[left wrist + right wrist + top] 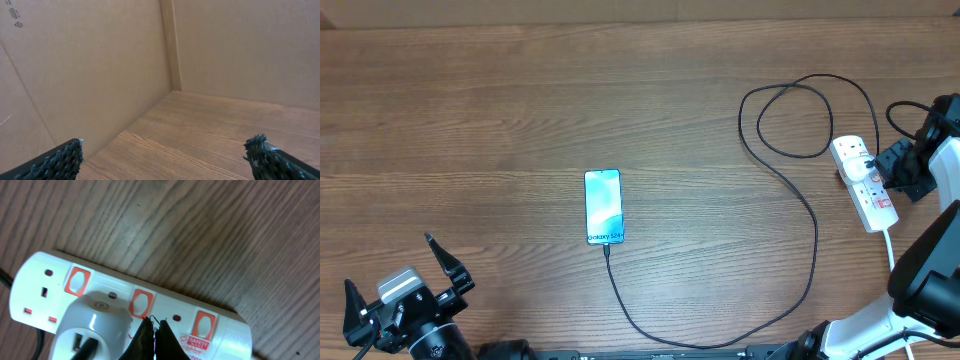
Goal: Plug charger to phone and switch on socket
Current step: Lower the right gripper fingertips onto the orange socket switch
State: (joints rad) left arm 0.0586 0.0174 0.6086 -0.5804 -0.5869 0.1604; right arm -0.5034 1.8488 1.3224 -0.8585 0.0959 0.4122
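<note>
The phone [603, 207] lies near the table's middle, its blue screen lit, with the black charger cable [790, 170] plugged into its near end. The cable loops right to a white adapter [92, 327] seated in the white socket strip [864, 183]. My right gripper [155, 321] is shut and empty, its tips just below the middle red switch [140, 303] of the socket strip [225, 330]. Whether they touch it I cannot tell. My left gripper [400, 285] is open and empty at the near left corner, far from the phone; it also shows in the left wrist view [165, 150].
A white cord [890, 248] runs from the strip toward the near right. Cardboard walls [100, 70] stand close at the left and back of the wooden table [520, 120]. The right arm [930, 270] occupies the right edge.
</note>
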